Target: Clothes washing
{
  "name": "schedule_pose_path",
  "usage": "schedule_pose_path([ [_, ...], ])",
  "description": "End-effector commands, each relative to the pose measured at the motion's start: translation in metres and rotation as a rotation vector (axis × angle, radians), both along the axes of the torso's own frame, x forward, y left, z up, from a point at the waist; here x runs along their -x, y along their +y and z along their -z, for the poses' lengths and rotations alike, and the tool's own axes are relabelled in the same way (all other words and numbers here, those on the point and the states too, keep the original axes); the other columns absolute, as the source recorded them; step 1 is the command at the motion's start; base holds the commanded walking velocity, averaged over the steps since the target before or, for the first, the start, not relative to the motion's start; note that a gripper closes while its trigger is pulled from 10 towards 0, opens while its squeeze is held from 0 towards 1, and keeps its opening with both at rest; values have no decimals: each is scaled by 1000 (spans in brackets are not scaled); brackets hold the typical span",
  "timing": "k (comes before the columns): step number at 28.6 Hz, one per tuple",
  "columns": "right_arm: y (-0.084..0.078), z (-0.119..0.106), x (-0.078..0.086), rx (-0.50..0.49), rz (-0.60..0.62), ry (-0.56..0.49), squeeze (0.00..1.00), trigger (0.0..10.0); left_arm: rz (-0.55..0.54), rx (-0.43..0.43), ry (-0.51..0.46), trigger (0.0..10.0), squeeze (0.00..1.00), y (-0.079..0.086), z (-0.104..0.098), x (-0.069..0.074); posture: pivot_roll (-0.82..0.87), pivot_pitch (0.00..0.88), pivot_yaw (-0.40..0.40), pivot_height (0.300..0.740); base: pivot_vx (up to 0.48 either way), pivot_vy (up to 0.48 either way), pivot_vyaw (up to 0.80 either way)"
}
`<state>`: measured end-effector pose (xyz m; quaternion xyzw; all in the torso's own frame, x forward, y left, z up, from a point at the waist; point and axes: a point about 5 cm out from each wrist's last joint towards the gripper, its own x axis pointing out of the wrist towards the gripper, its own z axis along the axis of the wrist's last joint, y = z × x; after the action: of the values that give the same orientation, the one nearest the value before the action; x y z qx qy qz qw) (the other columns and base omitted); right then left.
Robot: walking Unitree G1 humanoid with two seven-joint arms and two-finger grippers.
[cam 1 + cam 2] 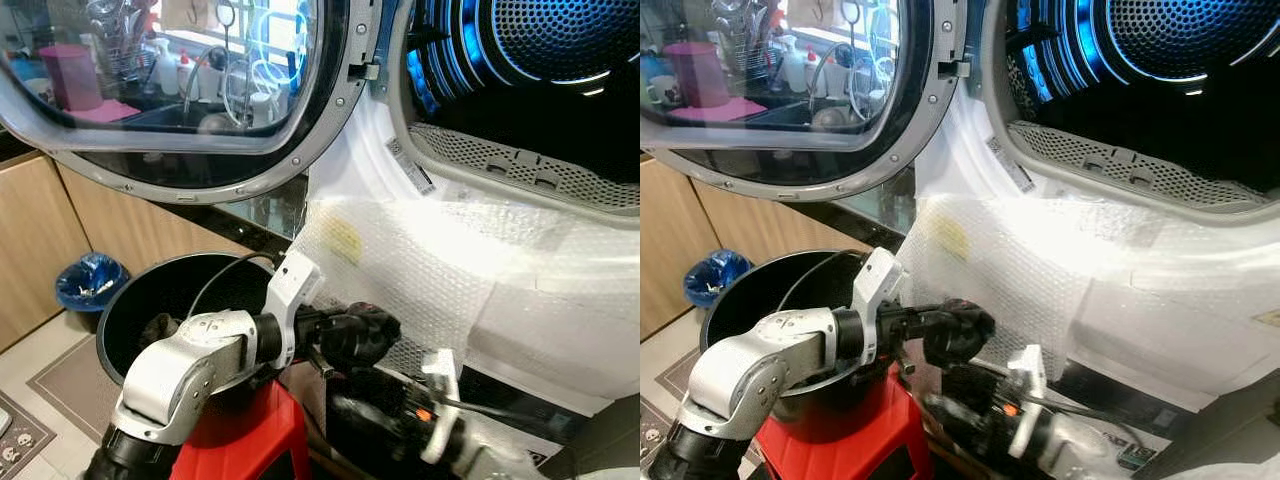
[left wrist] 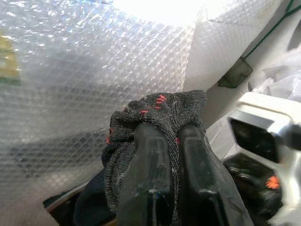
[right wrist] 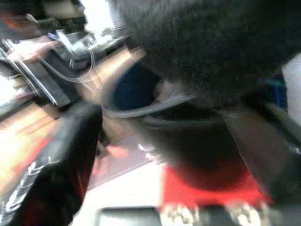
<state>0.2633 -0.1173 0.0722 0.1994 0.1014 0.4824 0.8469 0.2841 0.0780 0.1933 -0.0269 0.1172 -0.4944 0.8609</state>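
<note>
Landmark: we place everything against the black bucket [image 1: 130, 310], which stands on a red stool [image 1: 240, 445].

Left claw: our left claw [image 2: 164, 141] reaches out past the bucket's rim toward the machine, level with the bucket's top. Its two black fingers [image 2: 146, 174] are nearly closed, pinching a dark sock [image 2: 160, 110] between them.

Dark sock: it is bunched over the tips of our left claw, with small red stitches showing in the left wrist view. It hangs clear of the bucket, on the machine side, just in front of the bubble wrap [image 1: 420, 270].

Bubble wrap: it covers the white front of the machine, beyond the bucket and below the drum opening [image 1: 520, 90].

Machine door [image 1: 180, 110]: it is swung open above the bucket, a kitchen sink showing through its glass.

Bucket contents: we see another dark piece of clothing [image 1: 158, 328] lying inside.

Right claw: our right claw [image 1: 375, 420] sits low beside the stool, under the left claw; we cannot tell how its fingers stand, as the right wrist view is blurred.

Blue bin [image 1: 90, 282]: it stands on the floor beyond the bucket, against the wooden cabinets [image 1: 30, 240].
</note>
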Motion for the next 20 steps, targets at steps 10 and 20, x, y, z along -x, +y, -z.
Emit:
schedule_pose_path([
  [10, -22, 4, -31, 61, 475, 34, 0, 10000, -15, 2, -14, 0, 0, -2, -4, -5, -21, 42, -62, 740, 0, 0, 0],
  [20, -33, -10, -41, -174, 568, 56, 0, 10000, -26, 5, 17, 0, 0, -3, 0, -5, -14, 44, -57, 740, 0, 0, 0],
])
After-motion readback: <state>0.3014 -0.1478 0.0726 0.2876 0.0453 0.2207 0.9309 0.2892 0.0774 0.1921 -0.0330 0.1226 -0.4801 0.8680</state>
